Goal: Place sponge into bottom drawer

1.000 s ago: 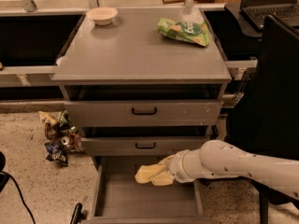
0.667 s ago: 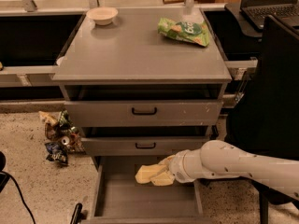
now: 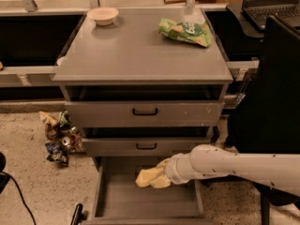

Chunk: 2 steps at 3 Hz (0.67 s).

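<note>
The bottom drawer [image 3: 140, 201] is pulled open at the foot of the grey cabinet, and its flat grey floor shows. My white arm reaches in from the right. My gripper [image 3: 158, 174] is over the drawer's back right part, just under the middle drawer's front. It is shut on the pale-yellow sponge [image 3: 146, 178], which sticks out to the left and hangs a little above the drawer floor.
A white bowl [image 3: 103, 15] and a green snack bag [image 3: 185, 31] lie on the cabinet top [image 3: 136, 55]. The two upper drawers [image 3: 144, 111] stand slightly ajar. Crumpled wrappers [image 3: 58, 137] lie on the floor at left. A black chair [image 3: 272, 116] stands at right.
</note>
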Motion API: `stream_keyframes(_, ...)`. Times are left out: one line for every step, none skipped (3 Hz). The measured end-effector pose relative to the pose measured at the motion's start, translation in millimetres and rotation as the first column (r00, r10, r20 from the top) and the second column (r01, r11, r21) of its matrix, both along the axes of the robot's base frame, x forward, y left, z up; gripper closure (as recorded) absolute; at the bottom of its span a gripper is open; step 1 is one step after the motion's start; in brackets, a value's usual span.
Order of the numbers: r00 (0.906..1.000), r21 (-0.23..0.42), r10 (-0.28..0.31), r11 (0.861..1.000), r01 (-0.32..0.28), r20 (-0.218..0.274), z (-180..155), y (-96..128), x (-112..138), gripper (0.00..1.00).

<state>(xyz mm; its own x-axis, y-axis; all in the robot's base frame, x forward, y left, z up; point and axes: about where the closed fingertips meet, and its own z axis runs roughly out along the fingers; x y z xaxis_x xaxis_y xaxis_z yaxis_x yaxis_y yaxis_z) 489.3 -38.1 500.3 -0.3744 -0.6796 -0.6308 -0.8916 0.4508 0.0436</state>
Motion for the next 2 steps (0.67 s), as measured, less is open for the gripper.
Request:
stream_keyframes(0.9994, -0.043, 0.026, 0.999, -0.025, 0.024, -56.8, -3.7, 22.1, 1.00)
stream_keyframes(0.9995, -0.080, 0.026, 0.997, -0.024, 0.018, -105.7, -5.0, 35.0, 1.00)
